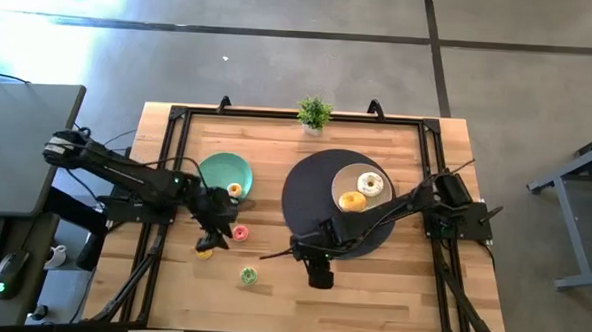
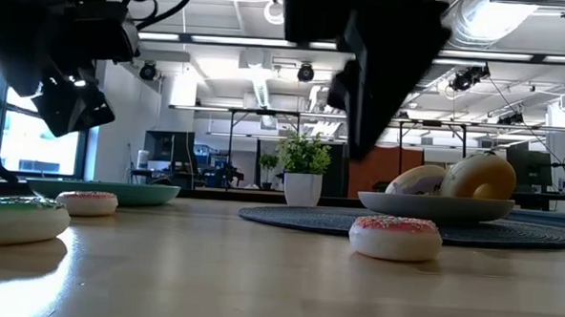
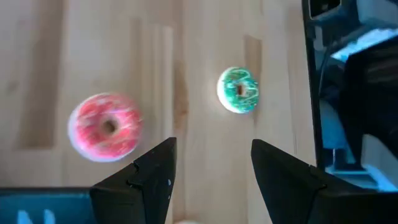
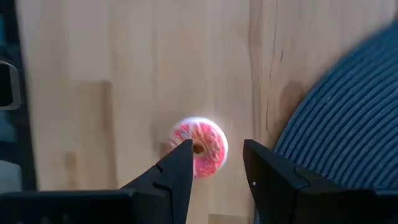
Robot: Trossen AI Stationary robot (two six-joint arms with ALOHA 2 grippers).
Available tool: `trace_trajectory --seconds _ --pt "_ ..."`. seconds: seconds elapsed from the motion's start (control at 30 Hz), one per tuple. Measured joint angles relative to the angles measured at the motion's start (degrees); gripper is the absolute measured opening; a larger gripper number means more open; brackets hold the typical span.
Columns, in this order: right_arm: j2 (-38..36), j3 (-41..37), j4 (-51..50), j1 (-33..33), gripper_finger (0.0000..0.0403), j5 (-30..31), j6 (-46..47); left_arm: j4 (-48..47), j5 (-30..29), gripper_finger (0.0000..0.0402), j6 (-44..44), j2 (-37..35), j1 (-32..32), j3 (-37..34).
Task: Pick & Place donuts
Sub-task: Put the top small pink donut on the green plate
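Two donuts, a white one (image 1: 371, 183) and a yellow one (image 1: 353, 201), already sit on the beige plate (image 1: 341, 182) on the dark mat (image 1: 305, 191), and a small one (image 1: 235, 190) rests on the teal plate (image 1: 219, 169). Two pink donuts (image 1: 239, 233), a green donut (image 1: 248, 276) and an orange one (image 1: 205, 250) lie loose on the table (image 1: 277, 145), so roughly half looks left to do. The left end effector (image 1: 216, 230) hangs just beside one pink donut, fingers parted, holding nothing. The right end effector (image 4: 216, 163), open and empty too, hovers at the mat's edge, right over the other pink donut, which shows between its fingers
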Motion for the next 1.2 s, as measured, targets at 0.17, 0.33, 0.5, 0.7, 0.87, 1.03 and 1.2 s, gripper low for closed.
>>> trace_trajectory --seconds 0.17,0.33,0.5,0.7,0.87,1.03,1.2 --pt "-0.4 -4.9 4.8 -0.1 0.0138 -0.7 -3.9 -2.7 -9.6 0.0206 2.2 5.3 -3.9 3.0" --pt "-0.4 -6.5 5.2 -1.0 0.0138 -3.2 -4.0 -2.9 -17.4 0.0206 5.9 8.8 -4.9 4.7" --pt "-0.5 -9.2 6.7 -1.0 0.0138 -0.8 -3.4 -3.4 -21.9 0.0206 6.0 12.1 -4.8 4.8" --pt "-0.5 -12.3 7.9 -1.0 0.0138 -0.5 -3.4 -3.1 -24.1 0.0206 5.9 16.4 -4.8 4.8" --pt "-0.5 -12.8 8.5 -1.0 0.0138 -0.6 -3.4 -2.6 -25.0 0.0203 4.4 19.5 -4.8 5.0" --pt "-0.5 -13.0 10.6 -1.0 0.0138 -0.6 -3.4 -2.3 -23.9 0.0156 4.4 21.2 -4.8 5.2" --pt "-0.5 -13.0 14.1 -1.0 0.0138 -0.8 -3.4 -0.6 -21.5 0.0069 4.2 20.5 -4.8 4.9"
